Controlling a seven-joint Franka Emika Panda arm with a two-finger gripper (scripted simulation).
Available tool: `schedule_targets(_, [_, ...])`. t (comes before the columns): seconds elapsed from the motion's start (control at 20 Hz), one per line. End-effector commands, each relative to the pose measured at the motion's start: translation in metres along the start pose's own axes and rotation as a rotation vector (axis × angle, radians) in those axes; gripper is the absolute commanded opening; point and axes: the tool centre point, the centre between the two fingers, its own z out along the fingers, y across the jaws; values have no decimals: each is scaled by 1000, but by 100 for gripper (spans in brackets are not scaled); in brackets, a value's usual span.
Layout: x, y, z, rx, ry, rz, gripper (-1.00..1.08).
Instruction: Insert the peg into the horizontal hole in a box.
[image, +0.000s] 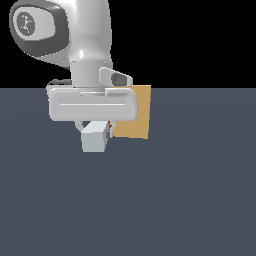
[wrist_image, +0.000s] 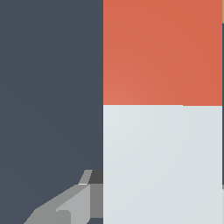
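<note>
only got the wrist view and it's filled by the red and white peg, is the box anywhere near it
Observer: Yes. The tan-orange square box stands just behind the pincer, toward the exterior view's right.
Operator: can you see the hole
Observer: No. The part of the box face that shows is plain, and the arm's white hand covers the rest.
Operator: which end of the peg faces your camera
Observer: The pale grey-white end of the long red and grey-white rectangular peg. Only a sliver of red shows behind it, on the box's side.
</note>
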Motion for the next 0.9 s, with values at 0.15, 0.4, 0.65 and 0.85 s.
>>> schedule_targets(0.15, [15,-4,-8,-4,0,104,-100])
schedule_targets(0.4, [24,-6,-12,-4,0,167,-100])
schedule_targets(0.65, [30,-7,-15,-4,0,204,-100])
schedule_targets(0.85, [32,-7,-16,-4,-1,215,-100])
